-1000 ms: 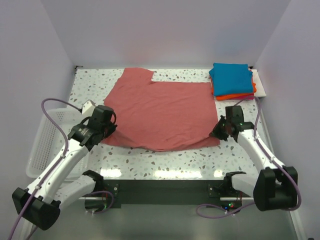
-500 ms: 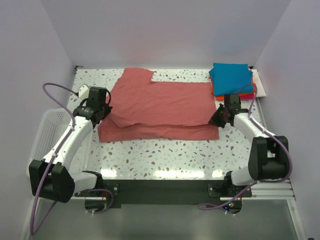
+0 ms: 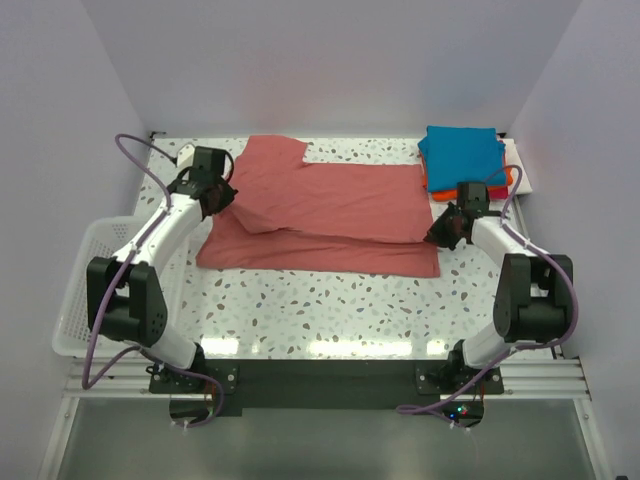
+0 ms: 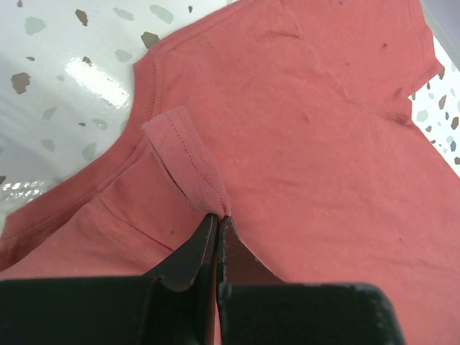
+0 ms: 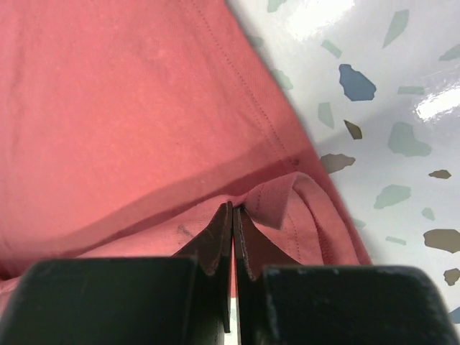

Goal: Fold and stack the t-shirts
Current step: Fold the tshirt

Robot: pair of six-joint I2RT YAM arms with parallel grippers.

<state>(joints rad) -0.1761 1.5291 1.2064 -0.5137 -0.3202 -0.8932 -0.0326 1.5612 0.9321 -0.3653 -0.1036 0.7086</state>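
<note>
Across the middle of your speckled white tabletop (image 3: pixel 330 310) lies the large dusty-red cloth t-shirt (image 3: pixel 330 205). Its near part is doubled over, so an upper layer rests on a lower one that sticks out along the near edge. Your left gripper (image 4: pixel 217 217) is pinched tight on a small loop of hemmed red cloth at the shirt's left side, and that loop stands up just beyond the tips. Your right gripper (image 5: pixel 232 210) is likewise clamped on a bunched fold of the same shirt at its right edge, close to bare table. Seen from above, your two grippers sit at opposite ends of the fold, the left near the far-left sleeve and the right just beside the folded stack in the far right corner. That stack has a teal-blue folded shirt (image 3: pixel 462 155) on top, an orange one (image 3: pixel 447 187) beneath it, and a sliver of magenta cloth (image 3: pixel 498 189) lowest. Beside the table's left edge sits a white plastic mesh basket (image 3: pixel 85 275).
</note>
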